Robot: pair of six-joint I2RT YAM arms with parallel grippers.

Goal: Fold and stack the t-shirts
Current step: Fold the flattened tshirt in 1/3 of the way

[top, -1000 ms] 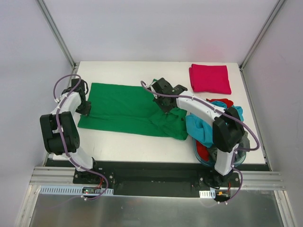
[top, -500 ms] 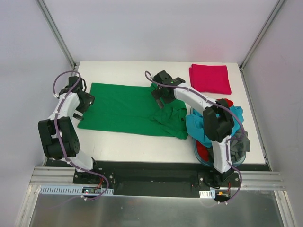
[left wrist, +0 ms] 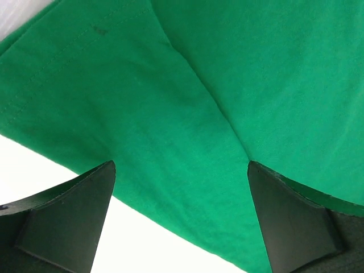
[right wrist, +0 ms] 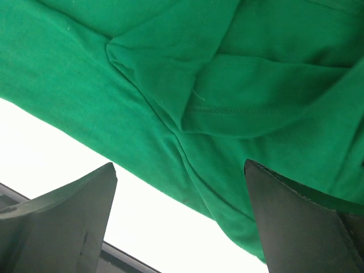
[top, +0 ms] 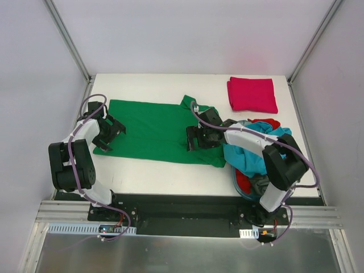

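Observation:
A bright green t-shirt (top: 153, 128) lies spread across the table's left and middle, bunched at its right end. My left gripper (top: 107, 142) hovers open over the shirt's near-left edge; in the left wrist view the green cloth (left wrist: 227, 85) lies below the open gripper (left wrist: 182, 193), with nothing held. My right gripper (top: 193, 139) hangs open over the wrinkled right part; its wrist view shows folds of the green shirt (right wrist: 227, 85) under the open gripper (right wrist: 182, 199). A folded crimson-pink t-shirt (top: 252, 94) sits at the back right. Teal (top: 250, 151), red (top: 267, 123) and dark grey (top: 263, 183) t-shirts are heaped at the right.
The heap of shirts spills out of a round blue tub (top: 240, 186) at the table's near right, just beside the green shirt's right end. White table (top: 159, 170) runs along the near edge. Cage posts and walls close in the back and sides.
Both grippers have opened and let go of the green shirt. The left one moved slightly to the right; the right one came from the far edge toward the near right.

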